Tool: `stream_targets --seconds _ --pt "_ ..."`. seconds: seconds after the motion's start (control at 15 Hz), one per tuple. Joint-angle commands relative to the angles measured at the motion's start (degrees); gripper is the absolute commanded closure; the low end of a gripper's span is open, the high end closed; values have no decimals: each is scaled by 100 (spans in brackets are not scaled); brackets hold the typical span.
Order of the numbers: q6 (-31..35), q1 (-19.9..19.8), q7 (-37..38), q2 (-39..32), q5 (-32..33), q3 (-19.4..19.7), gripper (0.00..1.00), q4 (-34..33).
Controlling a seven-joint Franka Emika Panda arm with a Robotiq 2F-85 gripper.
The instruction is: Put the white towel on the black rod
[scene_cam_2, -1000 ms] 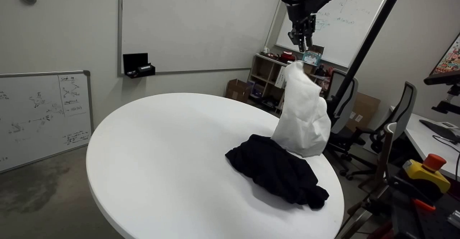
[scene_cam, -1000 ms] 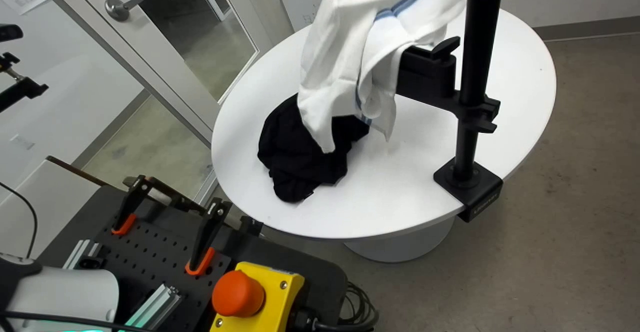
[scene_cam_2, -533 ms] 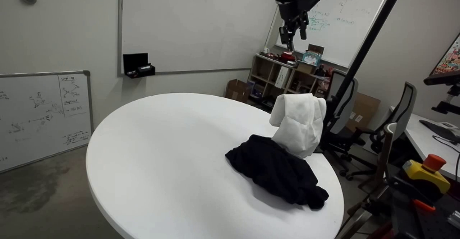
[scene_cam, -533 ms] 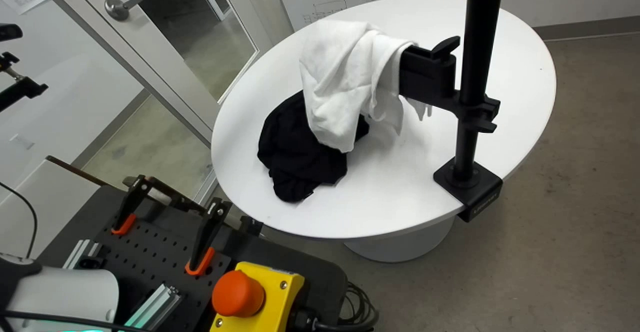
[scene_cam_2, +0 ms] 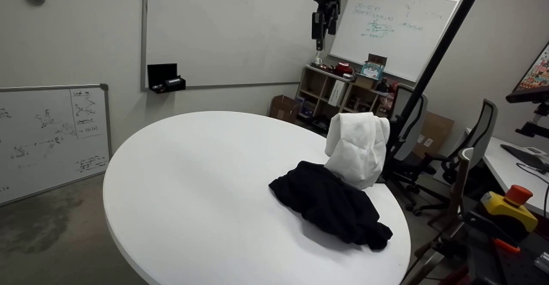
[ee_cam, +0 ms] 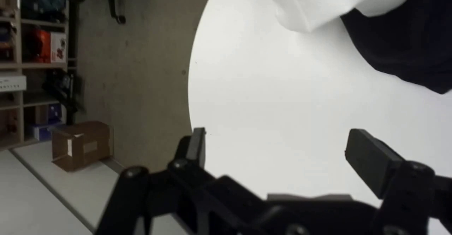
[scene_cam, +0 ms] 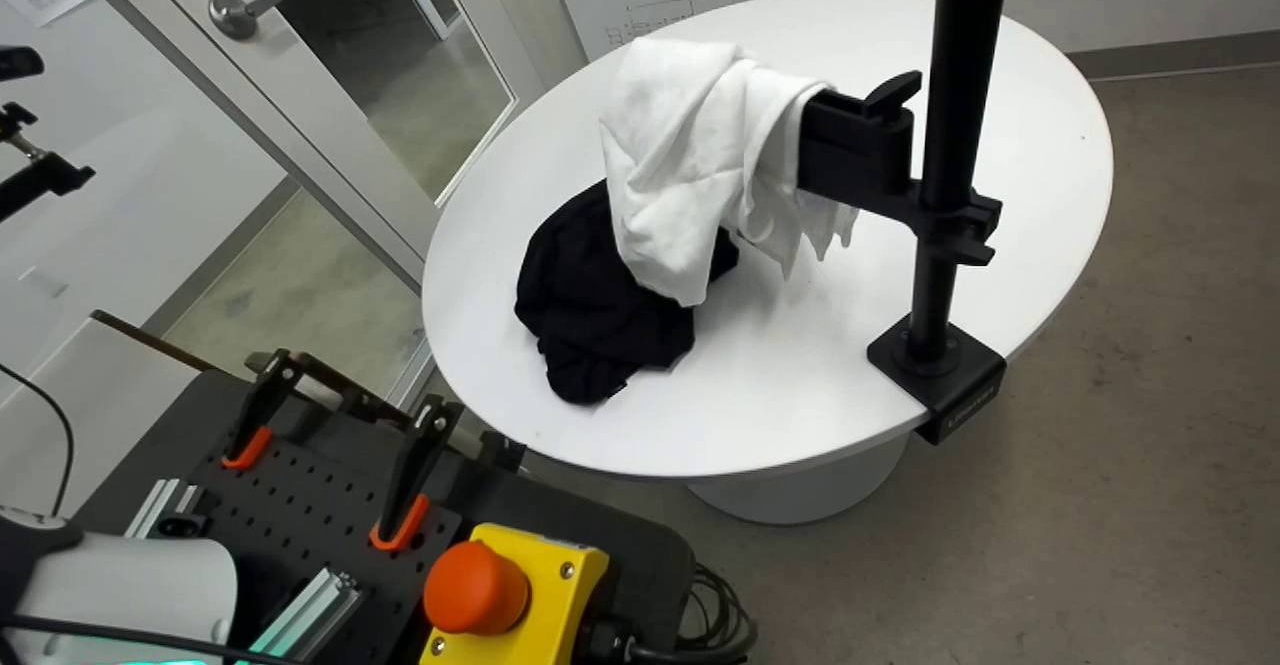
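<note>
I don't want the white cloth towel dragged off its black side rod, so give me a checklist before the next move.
1. White cloth towel draped over the black side rod: ok.
2. Black two-finger gripper open and holding nothing: ok.
3. Gripper apart from towel: ok.
4. Towel apart from the crumpled black cloth on the round white table: cannot tell, they overlap in every view.
5. Towel centred along the rod: cannot tell, rod's far end hidden.

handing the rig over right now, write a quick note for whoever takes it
Gripper: open, holding nothing, above the round white table.
White towel: draped over the black rod, the side arm on the pole.
Dark cloth: lies on the table below the towel; contact unclear.
Done: towel on the rod, free of the gripper.
Left: seemingly nothing but checking it hangs securely.
</note>
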State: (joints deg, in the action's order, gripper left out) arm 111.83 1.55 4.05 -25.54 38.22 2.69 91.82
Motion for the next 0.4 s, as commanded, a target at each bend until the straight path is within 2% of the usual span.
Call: stream_targets --seconds 0.0,0.07,0.2,0.33 --pt "708 379 132 957 285 -254 0 1418" --pt "317 251 13 374 86 -146 0 570" --pt "443 413 95 672 173 -278 0 1020" --pt "479 438 118 803 194 -300 0 1196"
